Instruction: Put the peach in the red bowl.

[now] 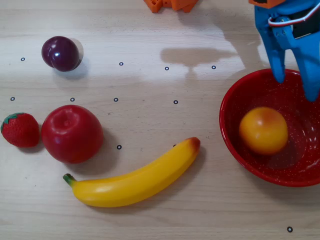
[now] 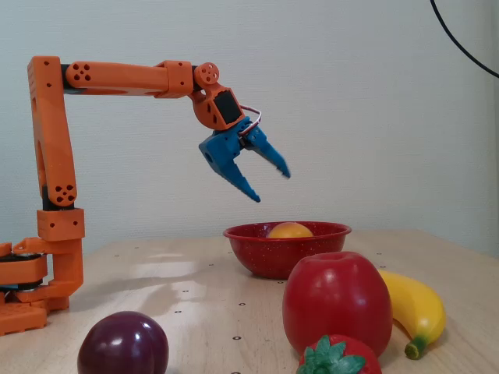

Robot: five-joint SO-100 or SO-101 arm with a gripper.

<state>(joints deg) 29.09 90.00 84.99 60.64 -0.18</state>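
The peach (image 1: 263, 130) is a small yellow-orange ball with a reddish blush. It lies inside the red bowl (image 1: 235, 100) at the right edge of the overhead view. In the fixed view only its top (image 2: 290, 230) shows above the bowl's rim (image 2: 257, 234). My blue gripper (image 1: 296, 86) is open and empty. In the fixed view it (image 2: 271, 185) hangs in the air above the bowl, fingers spread and pointing down to the right, well apart from the peach.
A banana (image 1: 135, 180) lies left of the bowl. A red apple (image 1: 72, 133), a strawberry (image 1: 21, 130) and a dark plum (image 1: 61, 53) sit at the left. The orange arm base (image 2: 31, 288) stands at the fixed view's left.
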